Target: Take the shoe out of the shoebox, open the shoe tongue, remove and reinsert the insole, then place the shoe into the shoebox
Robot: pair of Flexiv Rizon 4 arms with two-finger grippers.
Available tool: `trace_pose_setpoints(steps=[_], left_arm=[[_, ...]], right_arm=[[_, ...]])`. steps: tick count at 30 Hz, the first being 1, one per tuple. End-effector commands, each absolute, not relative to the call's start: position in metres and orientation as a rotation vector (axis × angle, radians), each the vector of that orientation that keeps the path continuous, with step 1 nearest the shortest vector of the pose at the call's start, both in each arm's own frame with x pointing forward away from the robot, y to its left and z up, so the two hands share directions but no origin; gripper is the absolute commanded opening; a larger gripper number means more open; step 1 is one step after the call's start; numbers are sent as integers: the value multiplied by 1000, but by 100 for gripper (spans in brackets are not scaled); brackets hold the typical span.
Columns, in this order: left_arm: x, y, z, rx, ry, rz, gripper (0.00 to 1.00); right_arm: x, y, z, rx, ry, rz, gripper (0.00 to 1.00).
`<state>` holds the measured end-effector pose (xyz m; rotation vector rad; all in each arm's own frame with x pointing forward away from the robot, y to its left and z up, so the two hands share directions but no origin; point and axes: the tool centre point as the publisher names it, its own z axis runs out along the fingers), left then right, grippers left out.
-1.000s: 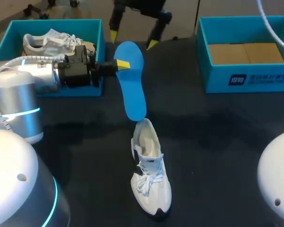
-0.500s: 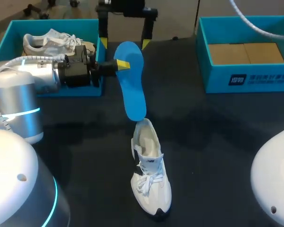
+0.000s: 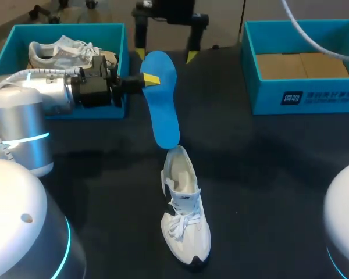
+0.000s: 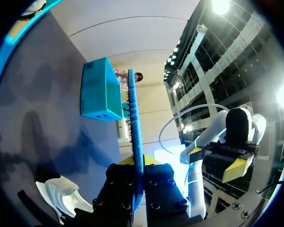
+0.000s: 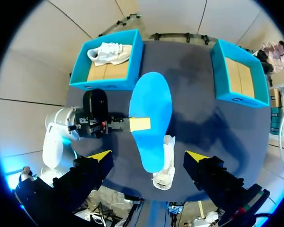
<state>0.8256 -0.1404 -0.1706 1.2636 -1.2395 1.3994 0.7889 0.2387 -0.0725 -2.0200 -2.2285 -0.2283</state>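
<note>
The left gripper (image 3: 144, 81), clamped on the insole (image 3: 164, 113), holds its long axis slanting down toward the shoe (image 3: 185, 224) opening; the right gripper (image 3: 166, 55) stands open beyond.

Lab: robot arms (image 3: 29, 104) at black table (image 3: 279, 174)

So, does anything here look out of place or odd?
Only the blue insole: the left gripper holds it in the air, outside the white shoe, its lower end near that shoe's heel. This fits the task. Nothing looks spilled or damaged.
</note>
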Motion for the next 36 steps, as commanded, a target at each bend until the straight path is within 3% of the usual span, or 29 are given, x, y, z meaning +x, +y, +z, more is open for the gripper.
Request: trace_pose_setpoints(steps=[1,36], left_arm=[[825,-141,-171,1265,-1239,1401,0],[825,-141,-171,1265,-1239,1401,0]], right_arm=[[785,211,-81,-1680,-1959,-715,100],[790,195,-121,-1258,-1537,-1121,100]])
